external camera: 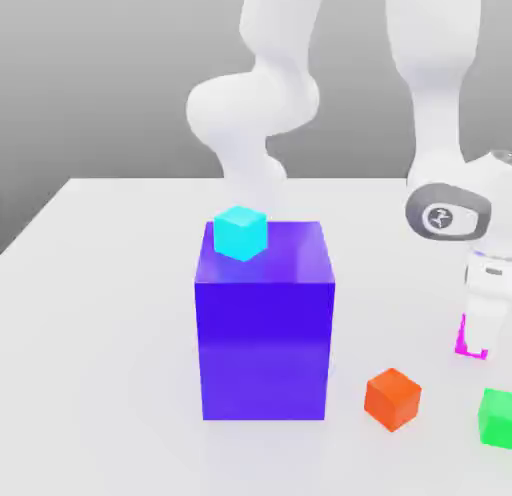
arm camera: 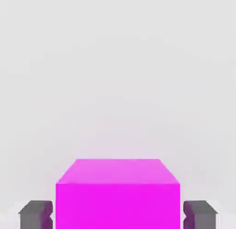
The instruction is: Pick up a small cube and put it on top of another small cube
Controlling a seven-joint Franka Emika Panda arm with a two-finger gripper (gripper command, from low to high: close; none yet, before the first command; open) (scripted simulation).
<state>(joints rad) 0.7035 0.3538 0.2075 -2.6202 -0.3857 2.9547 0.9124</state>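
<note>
Leftmost stands the tall blue-violet block [external camera: 264,324], a small cyan cube [external camera: 240,232] on its top. Right of that block, on the white table [external camera: 100,314], lie an orange cube [external camera: 392,398] and green cube [external camera: 497,417]. Farthest right, the gripper [external camera: 473,346] has the small magenta-pink cube [arm camera: 117,195] between its open fingers [arm camera: 35,213], not yet pinched, low over the table.

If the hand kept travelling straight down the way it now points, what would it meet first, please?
Probably the white tabletop. The hand points down with the small magenta-pink cube between its fingers, so the fingertips would likely touch first; the remaining gap is unclear.
</note>
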